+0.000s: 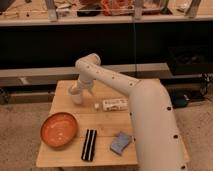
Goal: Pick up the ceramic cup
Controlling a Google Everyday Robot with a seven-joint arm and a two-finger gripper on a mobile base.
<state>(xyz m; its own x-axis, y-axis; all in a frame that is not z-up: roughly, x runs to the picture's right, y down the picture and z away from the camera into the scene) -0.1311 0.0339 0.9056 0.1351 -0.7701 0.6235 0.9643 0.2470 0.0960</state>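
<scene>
The ceramic cup [76, 97] is a small off-white handleless cup standing on the wooden table [65, 155] near its back left. My gripper [76, 91] hangs at the end of the white arm [120, 85], right over and at the cup, and hides the cup's upper part. The arm reaches in from the right foreground across the table.
A wide orange bowl [59, 129] sits front left. A black striped bar [89, 144] lies beside it, and a blue-grey packet [120, 142] lies right of that. A white labelled bottle [114, 104] lies on its side mid-table, with a small white object [96, 105] beside it. Dark shelving stands behind.
</scene>
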